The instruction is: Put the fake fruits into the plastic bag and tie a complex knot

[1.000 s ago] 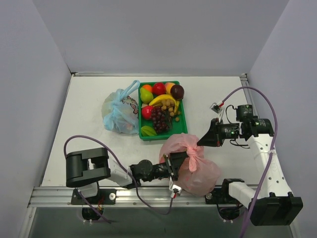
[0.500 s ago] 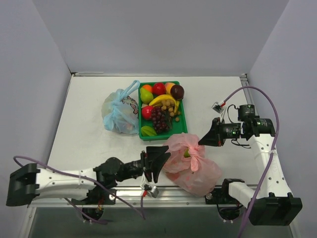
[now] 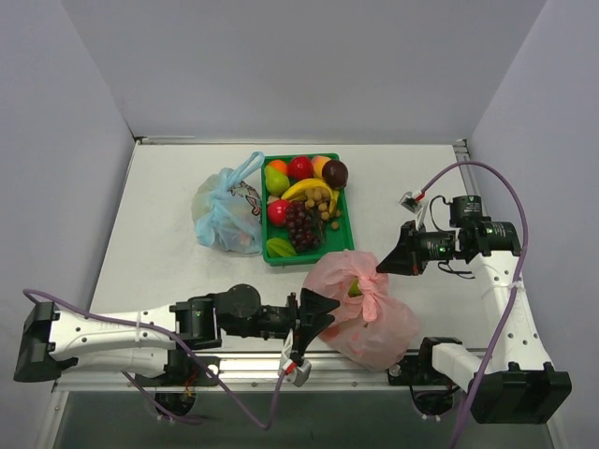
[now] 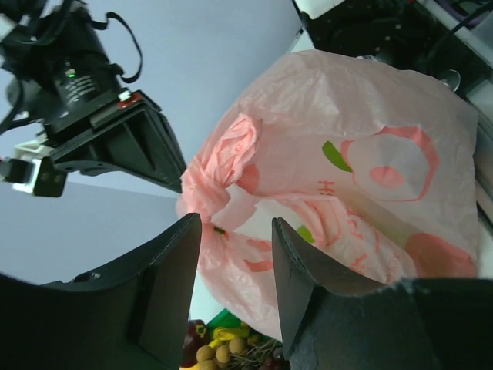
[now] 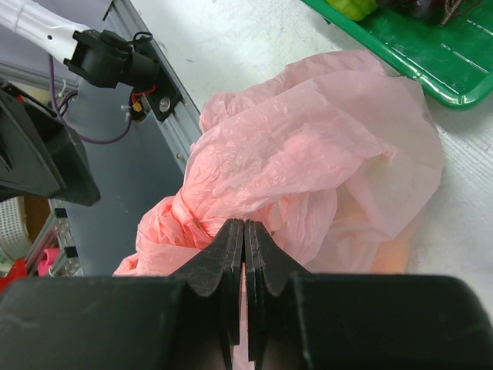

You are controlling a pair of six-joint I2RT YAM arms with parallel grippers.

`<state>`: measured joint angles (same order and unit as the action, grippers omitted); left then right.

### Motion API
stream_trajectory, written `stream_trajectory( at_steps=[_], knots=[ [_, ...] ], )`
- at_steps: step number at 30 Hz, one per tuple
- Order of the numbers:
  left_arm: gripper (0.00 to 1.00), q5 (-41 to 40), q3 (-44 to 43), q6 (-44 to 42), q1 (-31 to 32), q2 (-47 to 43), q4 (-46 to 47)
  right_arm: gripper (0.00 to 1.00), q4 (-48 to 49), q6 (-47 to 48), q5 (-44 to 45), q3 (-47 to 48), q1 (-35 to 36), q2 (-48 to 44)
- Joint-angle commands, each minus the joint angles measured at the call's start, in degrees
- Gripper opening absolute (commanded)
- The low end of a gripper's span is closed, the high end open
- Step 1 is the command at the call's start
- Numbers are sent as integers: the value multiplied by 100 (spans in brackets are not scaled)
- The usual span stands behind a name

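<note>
While the right tool (image 5: 244, 225) clamps pink film at the knot (image 3: 367, 296), the plastic bag (image 3: 379, 327) sits bulging at the near edge of the tabletop (image 3: 159, 234) and the left tool (image 4: 235, 222) gapes released beside it; tying stage, I reckon, so next left must seize loose plastic

White arms (image 3: 103, 329), black fingers (image 4: 166, 287), purple cables (image 3: 468, 166)
</note>
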<state>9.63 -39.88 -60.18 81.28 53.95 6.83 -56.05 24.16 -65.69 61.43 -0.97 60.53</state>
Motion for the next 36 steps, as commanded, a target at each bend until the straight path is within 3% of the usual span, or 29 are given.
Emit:
stream_trajectory(
  at_steps=[1, 3, 8, 17, 26, 30, 31, 34, 35, 36],
  knots=[
    [53, 294, -450, -272, 37, 290, -183, 0, -231, 106, 48, 212, 62, -68],
    [55, 276, -512, -510, 46, 580, -42, 0, -231, 124, 56, 212, 62, -59],
    [80, 206, -460, -986, 64, 1090, 607, 0, -222, 168, 83, 203, 62, -50],
    [80, 250, -591, -1355, 64, 1661, 1329, 0, -231, 247, 100, 133, 62, -77],
    [71, 320, -785, -1514, 73, 2119, 1962, 0, -240, 256, 100, 168, 211, -59],
    [53, 530, -776, -1418, 64, 2084, 2015, 0, -248, 247, 118, 176, 212, -68],
    [43, 566, -680, -1417, 64, 2006, 2015, 0, -240, 256, 127, 211, 203, -68],
    [24, 680, -460, -1444, 73, 1813, 1954, 0, -231, 273, 136, 334, 168, -51],
    [10, 698, -346, -1461, 64, 1751, 1875, 0, -231, 273, 136, 378, 133, -42],
    [4, 716, -293, -1461, 64, 1707, 1788, 0, -239, 273, 127, 413, 115, 2]
  ],
)
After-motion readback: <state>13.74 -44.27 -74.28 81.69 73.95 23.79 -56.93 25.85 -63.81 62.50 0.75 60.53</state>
